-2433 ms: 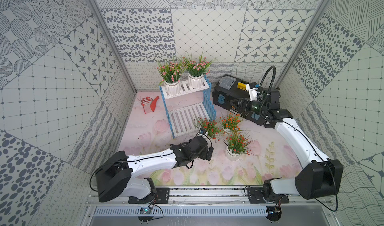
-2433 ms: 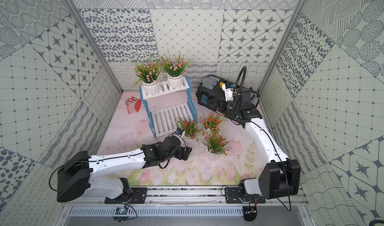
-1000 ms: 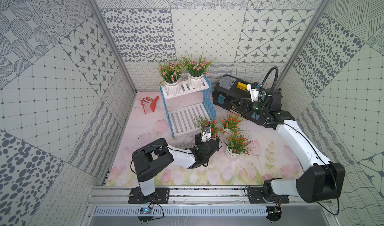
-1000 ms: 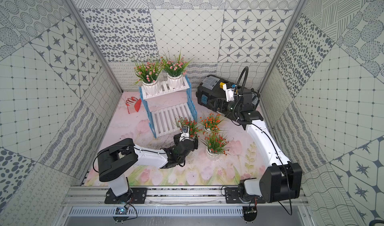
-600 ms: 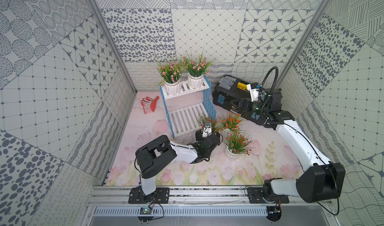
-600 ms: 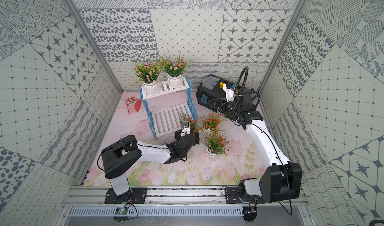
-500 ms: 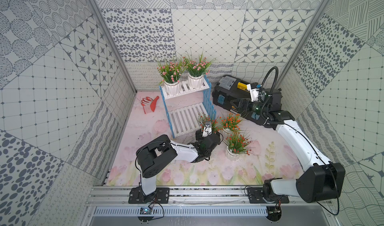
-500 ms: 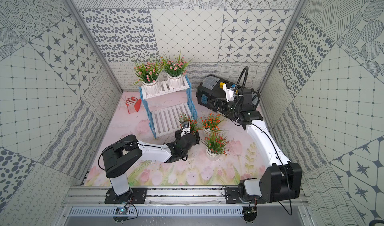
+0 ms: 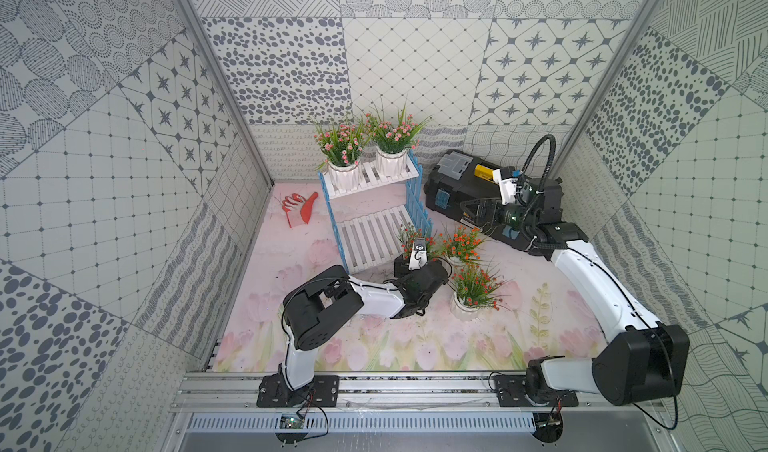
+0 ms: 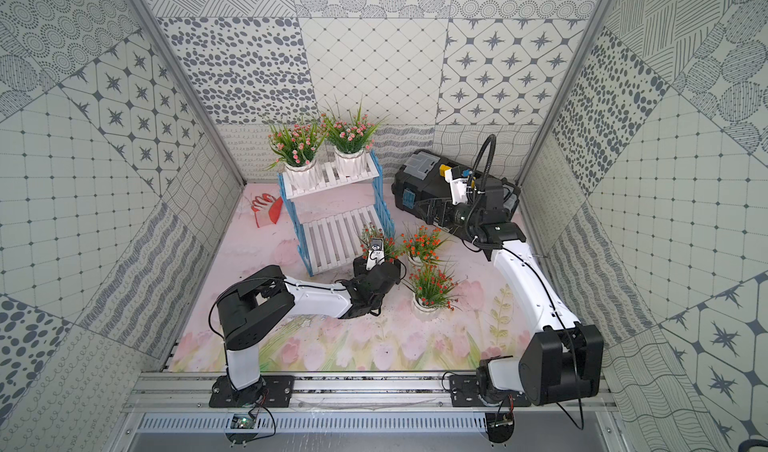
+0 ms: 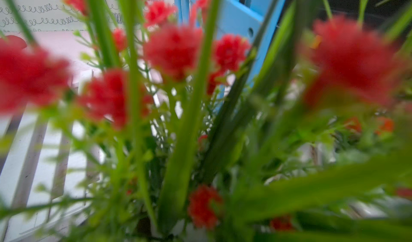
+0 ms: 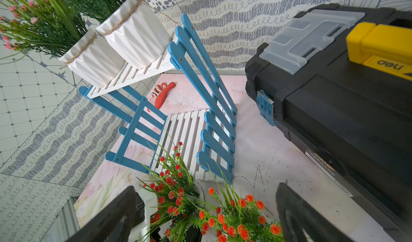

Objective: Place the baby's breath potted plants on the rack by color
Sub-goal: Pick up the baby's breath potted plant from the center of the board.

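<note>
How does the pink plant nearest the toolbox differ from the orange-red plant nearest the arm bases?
The pink plant blooms pale pink and stands on the top shelf of the rack; the orange-red plant blooms orange-red and stands on the mat. Both have white pots and green grassy leaves.

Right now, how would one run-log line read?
left gripper: at orange-red plant by rack, grip hidden | right gripper: open, empty, by toolbox | two pink plants: top shelf | other orange-red plants: on mat
</note>
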Motion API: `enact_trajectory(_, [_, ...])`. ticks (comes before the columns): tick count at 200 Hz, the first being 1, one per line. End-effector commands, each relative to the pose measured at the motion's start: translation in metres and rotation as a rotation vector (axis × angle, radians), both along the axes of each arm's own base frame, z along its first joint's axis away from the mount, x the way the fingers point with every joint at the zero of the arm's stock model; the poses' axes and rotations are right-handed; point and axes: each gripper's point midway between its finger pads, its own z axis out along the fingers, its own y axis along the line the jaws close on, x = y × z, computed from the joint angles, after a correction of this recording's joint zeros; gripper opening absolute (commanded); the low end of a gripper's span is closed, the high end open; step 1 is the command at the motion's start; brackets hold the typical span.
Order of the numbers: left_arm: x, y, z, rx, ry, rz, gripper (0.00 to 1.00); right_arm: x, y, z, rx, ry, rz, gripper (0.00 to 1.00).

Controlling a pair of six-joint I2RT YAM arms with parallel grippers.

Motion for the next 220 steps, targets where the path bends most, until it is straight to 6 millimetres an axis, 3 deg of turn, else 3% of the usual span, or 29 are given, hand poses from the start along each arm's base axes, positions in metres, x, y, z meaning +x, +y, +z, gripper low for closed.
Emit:
enact_trajectory(1, [0.005, 0.002, -0.003, -0.03, 0.007, 0.045, 0.96, -0.001, 0.0, 0.015, 0.012, -0.064, 0.009, 0.98])
enact_trajectory(37, [0.007, 0.003, -0.007, -0.042, 0.015, 0.055, 0.92, 0.0, 0.0, 0.013, 0.012, -0.061, 0.009, 0.98])
enact_trajectory(105, [0.0, 0.007, 0.002, -0.043, -0.001, 0.029, 0.73, 0.0, 0.0, 0.012, 0.01, -0.06, 0.006, 0.98])
enact_trajectory(195, [-0.028, -0.001, 0.033, -0.017, -0.018, -0.073, 0.71, 0.0, -0.004, 0.014, 0.0, -0.064, -0.016, 0.98])
enact_trajectory(220, [-0.033, 0.009, 0.043, -0.036, -0.011, -0.062, 0.71, -0.002, -0.01, 0.022, -0.012, -0.091, -0.051, 0.98])
